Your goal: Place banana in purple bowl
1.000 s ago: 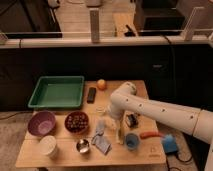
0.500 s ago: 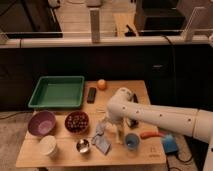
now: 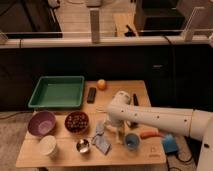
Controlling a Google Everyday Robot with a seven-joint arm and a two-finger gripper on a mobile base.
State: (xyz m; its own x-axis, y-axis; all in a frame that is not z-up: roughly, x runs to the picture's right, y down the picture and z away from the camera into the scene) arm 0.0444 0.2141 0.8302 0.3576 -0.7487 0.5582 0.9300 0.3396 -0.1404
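The purple bowl [image 3: 42,123] stands empty at the table's front left. My white arm [image 3: 150,119] reaches in from the right across the middle of the table. My gripper [image 3: 118,133] points down at the tabletop between a silver packet [image 3: 101,142] and a blue cup [image 3: 132,141], well to the right of the purple bowl. I cannot pick out the banana; the arm and gripper cover the table's middle.
Green tray [image 3: 56,92] at back left. Dark red bowl [image 3: 76,121] beside the purple bowl. White cup [image 3: 48,146] and metal cup [image 3: 83,146] at the front. Orange ball [image 3: 101,84], black remote [image 3: 91,95] at back middle, orange-red stick [image 3: 150,134] and blue object [image 3: 170,144] at right.
The arm has swung a little to the left and forward, and the gripper has come lower toward the tabletop. The bowls and cups have not moved.
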